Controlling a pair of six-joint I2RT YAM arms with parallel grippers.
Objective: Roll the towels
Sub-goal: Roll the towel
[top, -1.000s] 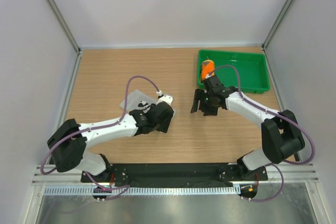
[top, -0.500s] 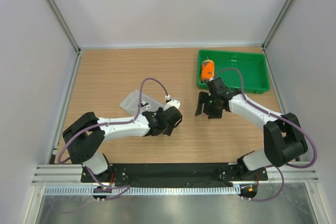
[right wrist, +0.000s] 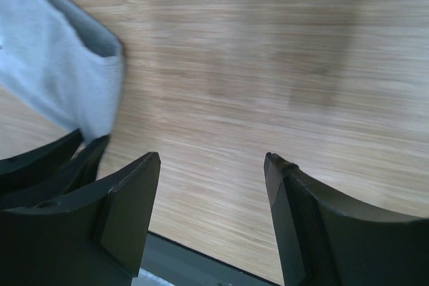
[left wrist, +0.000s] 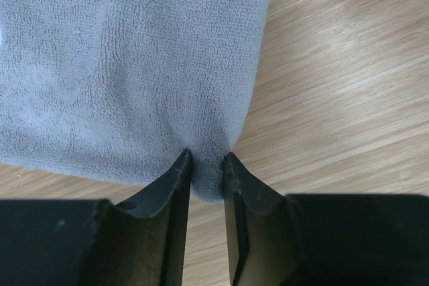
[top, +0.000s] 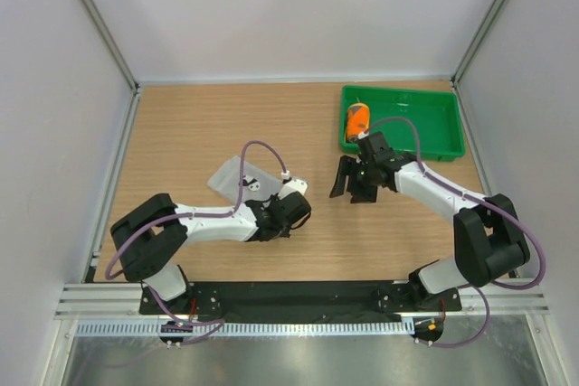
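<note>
Left tool (left wrist: 206,160) is clenched on the grey towel (left wrist: 127,65), at its edge close to a corner. The towel lies flat on the tabletop (top: 181,124), spreading away from the tool, skewed to the tabletop's edges. Right tool (right wrist: 213,159) is spread wide, holding nothing, over bare wood nearby. Green tray (top: 425,137), far right, holds the orange towel (top: 358,118), rolled at its left end, long axis near-to-far.

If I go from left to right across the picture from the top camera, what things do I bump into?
light grey towel → left pincer, pinching the towel's corner → right pincer, open → green tray
</note>
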